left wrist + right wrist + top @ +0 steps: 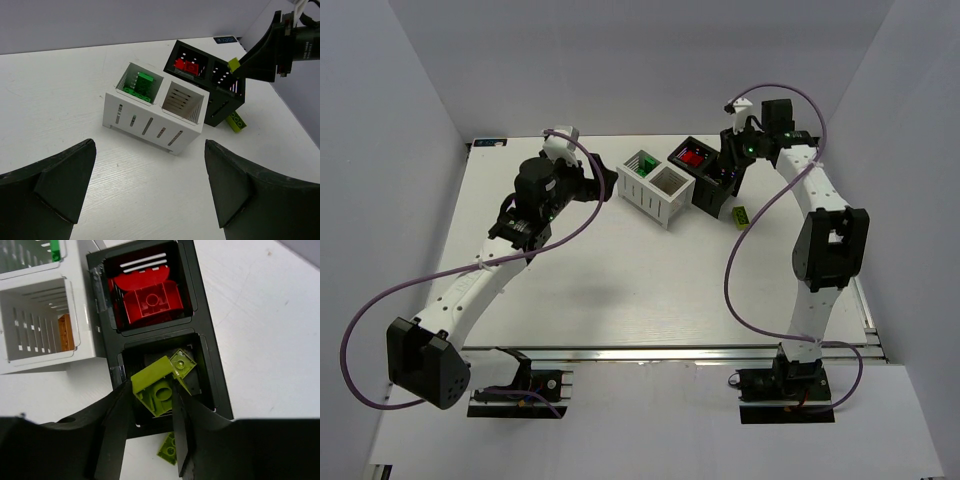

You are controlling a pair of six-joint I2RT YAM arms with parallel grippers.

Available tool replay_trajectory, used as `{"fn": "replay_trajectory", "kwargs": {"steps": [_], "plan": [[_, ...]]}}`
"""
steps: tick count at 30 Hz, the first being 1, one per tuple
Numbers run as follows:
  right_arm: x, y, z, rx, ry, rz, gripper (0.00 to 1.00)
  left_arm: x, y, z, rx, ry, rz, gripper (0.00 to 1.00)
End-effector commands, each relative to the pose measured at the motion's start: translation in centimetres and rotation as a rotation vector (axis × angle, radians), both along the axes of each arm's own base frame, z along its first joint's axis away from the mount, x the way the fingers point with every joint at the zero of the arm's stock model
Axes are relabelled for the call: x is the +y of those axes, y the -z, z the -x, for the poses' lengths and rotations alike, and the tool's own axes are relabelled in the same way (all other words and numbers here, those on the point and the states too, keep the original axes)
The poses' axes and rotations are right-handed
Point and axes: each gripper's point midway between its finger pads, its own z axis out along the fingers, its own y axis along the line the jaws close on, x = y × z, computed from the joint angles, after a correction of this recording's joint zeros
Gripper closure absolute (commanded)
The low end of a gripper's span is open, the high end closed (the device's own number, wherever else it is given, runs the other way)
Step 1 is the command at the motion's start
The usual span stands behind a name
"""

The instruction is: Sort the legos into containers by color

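Note:
My right gripper (150, 390) hangs over the near compartment of the black container (220, 390), letting go of a yellow-green lego (157, 387) that sits tilted between its fingers. Another yellow-green lego (182, 362) lies in that compartment. Red legos (150, 300) fill the far black compartment. One more yellow-green lego (168, 447) lies on the table beside the black container. The white container (150, 122) holds dark green legos (140, 85) in one cell and an orange-brown plate (66, 332) in the other. My left gripper (150, 147) is open and holds nothing, a short way left of the white container.
The two containers stand side by side at the back middle of the white table (620, 280). The right arm (825, 240) arches over the table's right side. Grey walls close in the left, back and right edges.

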Motion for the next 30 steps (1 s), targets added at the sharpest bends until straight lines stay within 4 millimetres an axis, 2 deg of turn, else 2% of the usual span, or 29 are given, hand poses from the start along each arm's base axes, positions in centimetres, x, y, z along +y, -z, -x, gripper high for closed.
{"fn": "replay_trajectory", "kwargs": {"steps": [1,3,7,8,10,11,12,13,14,15,16,17,18,19,20,23,24,27,28,30], "plan": [[-0.3,-1.4,-1.5,-0.043,0.032,-0.011,0.49,0.4,-0.4,0.0,-0.018,-0.009,-0.005,0.02],[-0.5,-1.3,-1.9,-0.048,0.041,0.001,0.35,0.4,-0.3,0.0,-0.017,-0.009,-0.006,0.02],[-0.8,-2.0,-2.2,-0.076,0.055,0.009,0.35,0.4,-0.4,0.0,-0.018,-0.007,-0.005,0.02],[-0.8,-1.8,-2.1,-0.069,0.057,0.01,0.35,0.4,-0.4,0.0,-0.018,-0.007,-0.005,0.02],[-0.8,-2.7,-1.6,-0.092,0.053,0.01,0.36,0.3,-0.5,0.1,-0.019,-0.006,-0.003,0.02],[-1.0,-2.1,-1.0,-0.082,0.055,0.016,0.37,0.3,-0.6,0.1,-0.021,-0.006,-0.002,0.02],[-1.4,-3.7,-0.3,-0.126,0.069,0.025,0.38,0.4,-0.7,0.2,-0.024,-0.006,0.0,0.02],[-1.6,-4.9,-0.6,-0.198,0.08,0.024,0.38,0.4,-0.8,0.2,-0.026,-0.006,0.0,0.02],[-2.3,-3.2,0.4,-0.188,0.093,0.054,0.38,0.3,-0.8,0.2,-0.026,-0.003,0.003,0.02],[-3.5,-5.8,1.2,-0.267,0.127,0.067,0.32,0.3,-0.9,0.3,-0.027,-0.002,0.003,0.02],[-3.9,-6.6,1.4,-0.309,0.141,0.052,0.25,0.3,-0.9,0.3,-0.028,0.001,0.006,0.02],[-4.0,-7.8,2.7,-0.324,0.125,0.002,0.11,0.3,-1.1,0.3,-0.031,0.002,0.009,0.02],[-5.7,-5.7,3.5,-0.259,0.147,-0.032,0.11,0.3,-1.2,0.4,-0.034,0.004,0.011,0.02],[-5.4,-5.1,4.3,-0.219,0.134,-0.071,0.11,0.3,-1.3,0.5,-0.036,0.005,0.013,0.02],[-6.1,-3.3,5.4,-0.137,0.111,-0.093,0.1,0.2,-1.3,0.6,-0.037,0.01,0.016,0.02],[-7.3,-0.2,6.9,-0.05,0.099,-0.031,0.18,0.1,-1.7,0.7,-0.045,0.015,0.027,0.02],[-7.7,2.4,8.1,-0.022,0.096,-0.003,0.18,0.1,-1.7,0.8,-0.043,0.018,0.027,0.02],[-8.6,3.8,8.5,-0.088,0.111,0.047,0.15,0.0,-1.8,0.9,-0.046,0.025,0.032,0.02],[-8.6,5.4,9.2,-0.062,0.111,0.053,0.15,-0.1,-1.8,0.8,-0.043,0.025,0.033,0.02],[-8.9,6.6,8.7,-0.062,0.138,0.055,0.16,-0.1,-1.7,0.8,-0.043,0.025,0.031,0.02]]}}
